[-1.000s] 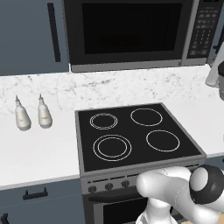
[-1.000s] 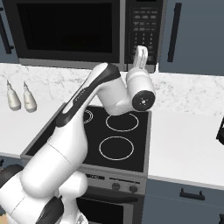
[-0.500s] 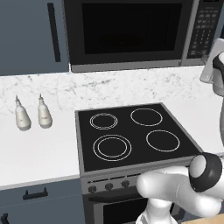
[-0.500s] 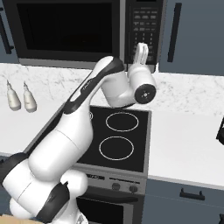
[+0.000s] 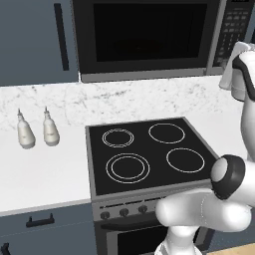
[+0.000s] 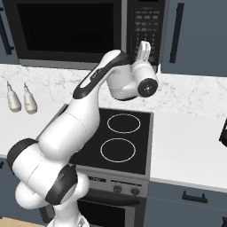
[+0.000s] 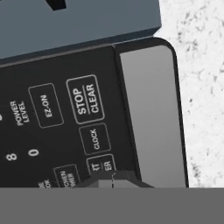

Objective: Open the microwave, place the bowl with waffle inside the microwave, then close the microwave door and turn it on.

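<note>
Standing at the far left of the white counter (image 5: pixel 45 174), at nine o'clock from the black stove (image 5: pixel 149 154), two small pale bottles (image 5: pixel 36 130), just beside each other. Sitting above the stove at twelve o'clock, the microwave (image 5: pixel 149 40), its dark glass microwave door (image 5: pixel 144 35) lying flush with the front, so closed. Hanging to the left of the microwave, a blue-grey cabinet door (image 5: pixel 35 40) with a dark bar handle. Rising from the lower left in the right base view, the white arm, bending over the stove and reaching up toward one o'clock. Pointing at the black keypad panel (image 6: pixel 146 26) at the microwave's right end, the gripper (image 6: pixel 143 48), its fingertips (image 7: pixel 113 178) appearing drawn together, right against the lower keypad at the button under CLOCK. Seeing no bowl or waffle, so cannot tell where they are.
</note>
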